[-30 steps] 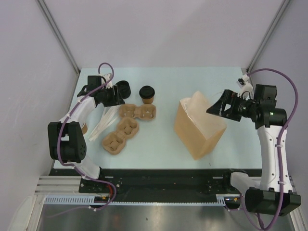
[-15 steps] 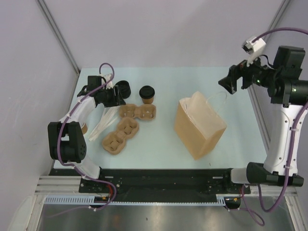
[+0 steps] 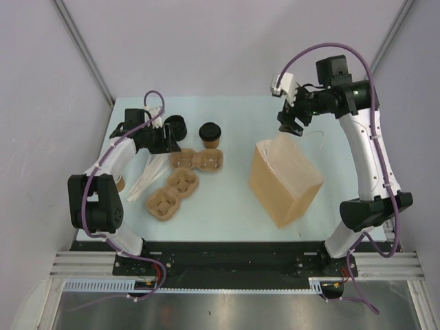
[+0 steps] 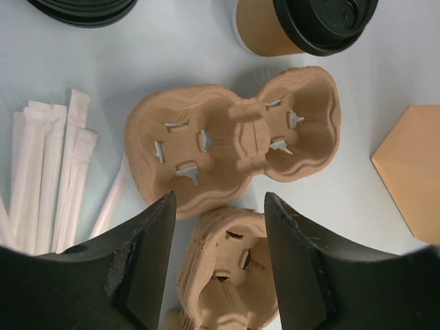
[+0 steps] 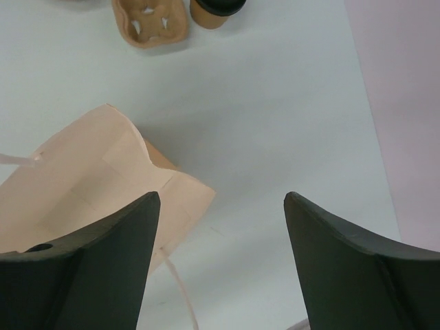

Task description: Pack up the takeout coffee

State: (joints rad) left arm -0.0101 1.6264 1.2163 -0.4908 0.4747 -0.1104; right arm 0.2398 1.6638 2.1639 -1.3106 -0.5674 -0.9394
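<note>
From above, the takeout coffee (image 3: pixel 210 135) stands upright on the table (image 3: pixel 234 206), just beyond a cup carrier (image 3: pixel 198 160) and well apart from the paper bag (image 3: pixel 285 180). The left gripper (image 3: pixel 168 141) hovers by a stack of black lids (image 3: pixel 177 126). The right gripper (image 3: pixel 290 127) hangs over the bag's far edge.

The left wrist view shows its fingers (image 4: pixel 144 268) spread and empty above the carrier, with wrapped straws (image 4: pixel 48 172) to the left.

The right wrist view shows its fingers (image 5: pixel 89 268) parted, grasping nothing, above the bag's mouth.
</note>
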